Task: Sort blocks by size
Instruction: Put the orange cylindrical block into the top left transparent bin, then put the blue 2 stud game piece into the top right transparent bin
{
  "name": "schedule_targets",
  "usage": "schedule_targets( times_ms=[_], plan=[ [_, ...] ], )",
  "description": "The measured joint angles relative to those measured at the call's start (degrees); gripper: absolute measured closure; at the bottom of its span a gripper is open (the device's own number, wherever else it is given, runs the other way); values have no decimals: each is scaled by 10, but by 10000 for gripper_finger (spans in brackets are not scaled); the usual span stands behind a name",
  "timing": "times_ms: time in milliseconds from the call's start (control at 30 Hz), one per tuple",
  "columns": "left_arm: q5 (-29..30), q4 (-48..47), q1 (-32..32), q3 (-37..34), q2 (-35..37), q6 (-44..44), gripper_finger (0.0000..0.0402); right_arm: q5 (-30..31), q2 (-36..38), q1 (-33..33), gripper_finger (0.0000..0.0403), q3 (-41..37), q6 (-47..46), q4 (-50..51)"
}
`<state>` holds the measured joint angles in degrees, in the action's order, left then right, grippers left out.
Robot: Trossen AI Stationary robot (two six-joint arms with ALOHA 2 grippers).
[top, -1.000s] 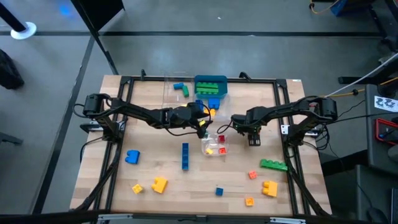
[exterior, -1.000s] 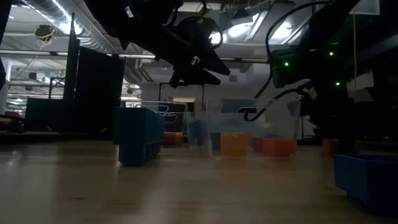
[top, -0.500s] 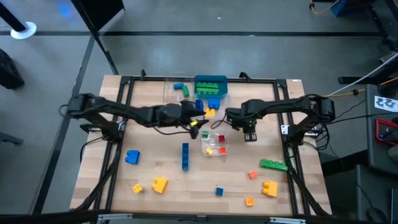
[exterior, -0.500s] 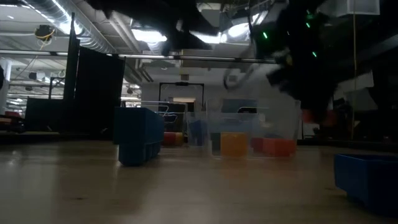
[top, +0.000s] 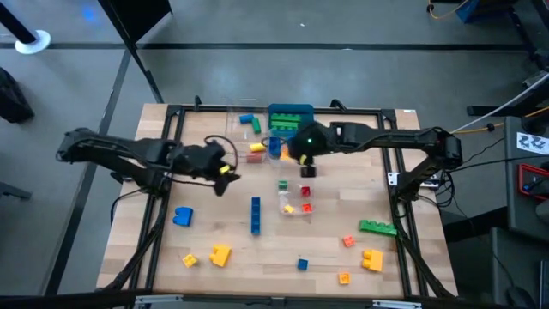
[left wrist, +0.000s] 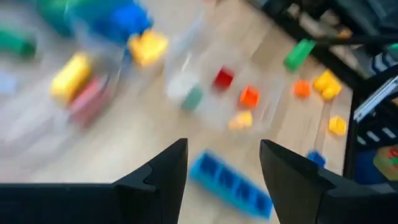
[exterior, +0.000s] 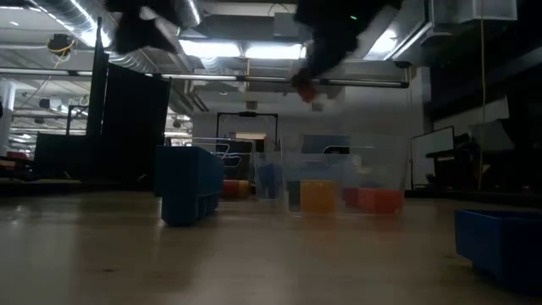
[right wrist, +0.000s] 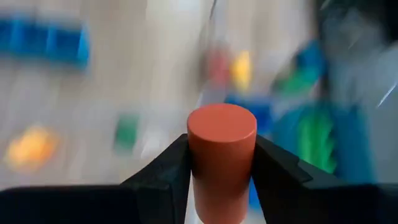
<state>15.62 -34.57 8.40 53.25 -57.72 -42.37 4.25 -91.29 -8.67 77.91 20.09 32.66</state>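
My right gripper is over the middle of the table, near the clear tubs, shut on a long, round red block whose flat end faces the wrist camera. My left gripper is open and empty left of centre, above bare wood; it also shows in the left wrist view. Loose blocks lie on the table: a long blue bar, a blue brick, a yellow one and a green bar. A clear tub holds tiny red, yellow and green blocks. My right gripper pinches the red block by two opposite sides between its two fingers. The block is lifted clear of the table and shows high up in the low view.
A teal tray with a green block and another clear tub stand at the far side. More small blocks lie near the front right: orange, yellow, blue. A dark frame rail borders the table.
My left gripper has drawn back from the centre toward the table's left edge. My right gripper has gone up and toward the table's left and far side, ending near the tubs.
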Motion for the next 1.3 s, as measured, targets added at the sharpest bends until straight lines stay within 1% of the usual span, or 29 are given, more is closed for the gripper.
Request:
schedule_targets(
  times_ms=[67, 200, 267, 367, 500, 633, 767, 867, 1000, 1133, 1300],
  plan=[
    [-1, -59, 15, 0, 17, -57, 218, -3, -12, 0, 259, 0, 15, -87],
    [-9, -141, 44, 0, 32, -157, 218, -9, -57, -2, 253, -1, 42, -239],
    [-17, -159, 57, 0, 33, -195, 218, -9, -84, -4, 252, -1, 48, -319],
    [-39, -178, 78, 0, 32, -236, 218, -9, -129, -12, 252, -1, 58, -400],
    [-84, -178, 101, 0, 28, -298, 218, -9, -178, -24, 251, -1, 58, -475],
    [-123, -181, 125, 0, 28, -368, 218, -8, -214, -30, 248, -1, 58, -504],
    [-152, -198, 148, 0, 28, -429, 218, -8, -230, -30, 241, -1, 58, -517],
    [-175, -215, 165, 0, 28, -487, 218, -8, -238, -30, 229, -1, 58, -527],
    [-183, -244, 188, 0, 23, -564, 218, -6, -242, -30, 206, -1, 58, -527],
    [-182, -287, 207, -1, -6, -607, 218, 14, -242, -30, 186, -1, 58, -527],
    [-185, -319, 214, -6, -70, -620, 218, 38, -240, -23, 178, 26, 41, -497]
  ],
)
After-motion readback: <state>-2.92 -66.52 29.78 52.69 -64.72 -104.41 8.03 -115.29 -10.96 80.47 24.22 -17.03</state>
